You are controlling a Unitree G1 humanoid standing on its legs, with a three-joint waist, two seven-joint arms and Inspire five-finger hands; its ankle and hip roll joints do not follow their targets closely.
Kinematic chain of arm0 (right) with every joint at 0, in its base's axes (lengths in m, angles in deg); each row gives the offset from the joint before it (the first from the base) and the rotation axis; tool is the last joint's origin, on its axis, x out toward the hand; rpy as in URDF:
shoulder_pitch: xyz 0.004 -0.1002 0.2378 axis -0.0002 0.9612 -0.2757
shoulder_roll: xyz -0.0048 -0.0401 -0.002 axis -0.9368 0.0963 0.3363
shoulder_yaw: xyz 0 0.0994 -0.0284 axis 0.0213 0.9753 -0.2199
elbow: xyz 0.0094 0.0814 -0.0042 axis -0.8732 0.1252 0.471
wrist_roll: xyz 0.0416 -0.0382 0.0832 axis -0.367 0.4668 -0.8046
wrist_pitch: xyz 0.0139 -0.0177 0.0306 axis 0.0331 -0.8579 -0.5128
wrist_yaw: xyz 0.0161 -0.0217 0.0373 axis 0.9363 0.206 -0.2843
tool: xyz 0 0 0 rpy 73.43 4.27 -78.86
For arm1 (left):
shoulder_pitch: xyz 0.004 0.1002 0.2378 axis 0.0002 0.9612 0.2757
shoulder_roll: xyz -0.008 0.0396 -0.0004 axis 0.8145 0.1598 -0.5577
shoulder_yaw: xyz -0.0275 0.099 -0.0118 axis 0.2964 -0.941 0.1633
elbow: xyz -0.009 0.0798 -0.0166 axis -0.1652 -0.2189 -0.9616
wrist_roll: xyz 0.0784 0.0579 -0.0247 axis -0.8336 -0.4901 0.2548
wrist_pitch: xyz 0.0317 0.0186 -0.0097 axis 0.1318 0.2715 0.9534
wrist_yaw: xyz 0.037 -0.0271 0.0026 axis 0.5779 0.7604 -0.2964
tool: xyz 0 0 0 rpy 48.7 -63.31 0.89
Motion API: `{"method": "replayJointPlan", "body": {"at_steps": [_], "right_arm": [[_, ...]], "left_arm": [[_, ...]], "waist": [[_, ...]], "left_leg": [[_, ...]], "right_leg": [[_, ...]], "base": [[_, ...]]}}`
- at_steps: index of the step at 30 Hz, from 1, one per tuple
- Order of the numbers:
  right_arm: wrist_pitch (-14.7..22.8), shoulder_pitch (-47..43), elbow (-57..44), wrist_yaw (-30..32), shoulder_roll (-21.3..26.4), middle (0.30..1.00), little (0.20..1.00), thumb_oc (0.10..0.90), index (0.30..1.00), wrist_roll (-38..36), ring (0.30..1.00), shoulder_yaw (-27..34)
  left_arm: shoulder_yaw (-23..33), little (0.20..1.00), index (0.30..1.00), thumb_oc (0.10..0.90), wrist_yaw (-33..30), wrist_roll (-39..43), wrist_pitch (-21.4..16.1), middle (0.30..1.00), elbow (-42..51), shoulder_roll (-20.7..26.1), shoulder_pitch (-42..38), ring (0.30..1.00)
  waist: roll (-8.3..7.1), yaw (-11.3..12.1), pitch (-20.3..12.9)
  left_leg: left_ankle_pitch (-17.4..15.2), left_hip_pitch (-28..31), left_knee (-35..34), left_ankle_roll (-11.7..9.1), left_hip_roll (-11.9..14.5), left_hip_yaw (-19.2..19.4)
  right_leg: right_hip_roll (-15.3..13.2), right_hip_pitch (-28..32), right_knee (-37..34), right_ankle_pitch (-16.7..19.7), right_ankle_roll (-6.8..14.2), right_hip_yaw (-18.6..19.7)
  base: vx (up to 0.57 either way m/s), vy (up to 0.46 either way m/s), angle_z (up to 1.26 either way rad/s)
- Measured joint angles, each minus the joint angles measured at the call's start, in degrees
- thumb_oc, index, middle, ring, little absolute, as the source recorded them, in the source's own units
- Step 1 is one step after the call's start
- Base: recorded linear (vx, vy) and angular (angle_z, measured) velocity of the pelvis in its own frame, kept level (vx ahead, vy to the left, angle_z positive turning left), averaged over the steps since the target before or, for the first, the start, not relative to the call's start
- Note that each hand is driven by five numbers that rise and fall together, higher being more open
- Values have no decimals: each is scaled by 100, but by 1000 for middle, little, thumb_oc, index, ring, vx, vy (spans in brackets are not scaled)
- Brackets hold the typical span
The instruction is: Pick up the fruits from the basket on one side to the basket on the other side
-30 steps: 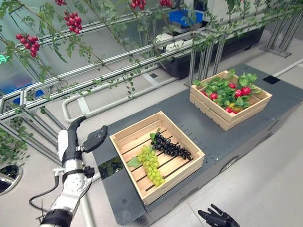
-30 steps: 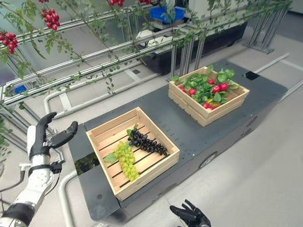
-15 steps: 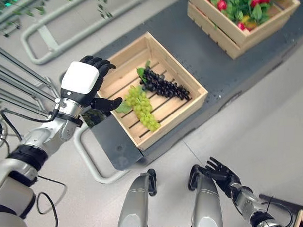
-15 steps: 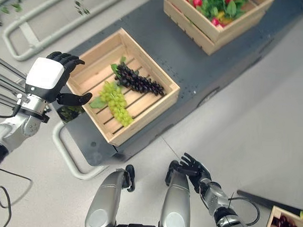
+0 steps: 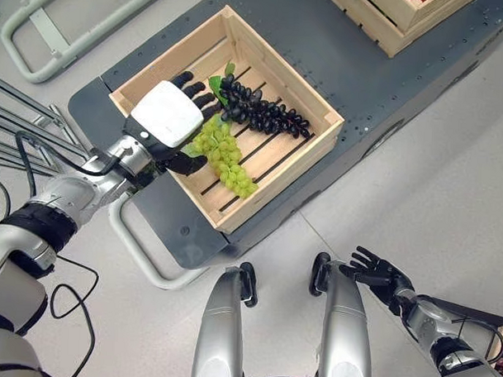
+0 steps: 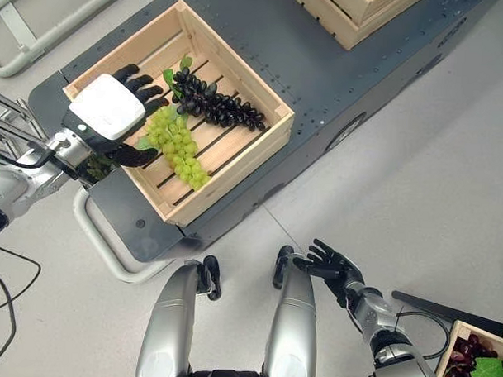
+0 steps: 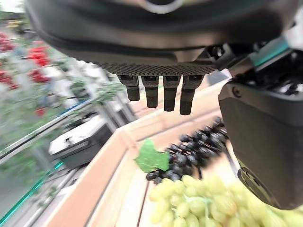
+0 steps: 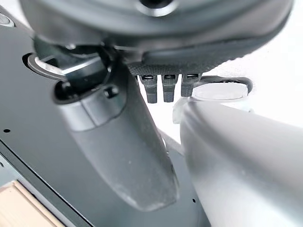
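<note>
Left hand hovers over the near crate on the desk, fingers straight and released, thumb apart, nothing held. Green grapes lie in the crate just beside the thumb, partly under the palm. In the left wrist view they sit right below the hand, between thumb and fingers.

Key relation: the green bunch's long axis runs across the crate slats, from the leafy stem end under the fingers toward the crate's near wall. The hand lies roughly across that axis, not along it, so my read is that it can come straight down on the thick stem end to close round the bunch.

Black grapes lie past the fingertips, close to them, their leafy end touching the green bunch's top. A sloppy close could snag both.

Right hand is low, off the desk, well apart from the crate, fingers spread and empty. Left is clearly the nearer hand.

Second crate stands further along the desk.
</note>
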Motion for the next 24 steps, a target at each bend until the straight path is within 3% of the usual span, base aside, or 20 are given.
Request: {"method": "replayJointPlan", "body": {"at_steps": [10, 18, 24], "right_arm": [[-12, -314, 280, -103, 46, 900, 900, 800, 900, -13, 900, -24], [-10, -278, 396, -183, 44, 900, 900, 800, 900, -73, 900, -9], [38, -331, 387, -282, 40, 900, 900, 800, 900, -259, 900, -11]], "left_arm": [[-1389, 900, 900, 800, 833, -393, -656, 900, 442, 76, -1158, 900], [-1459, 900, 900, 800, 1078, -314, -1144, 900, 701, 82, -1767, 900], [-1667, 900, 900, 800, 1318, -219, -1154, 900, 670, 79, -1894, 900]], "waist": [[-45, -54, 53], [-46, -53, 53], [-46, -59, 53]], "left_leg": [[11, -422, 101, 30, 8, -53], [33, -633, 102, -3, 23, -70], [46, -953, 125, -19, 41, -73]], "right_leg": [[-9, -318, 53, -9, -14, -96], [-13, -501, 49, 4, -16, -138], [1, -817, 64, 20, -29, -140]], "base": [[2, 4, 4], [1, -6, 1], [-2, -11, 0]]}}
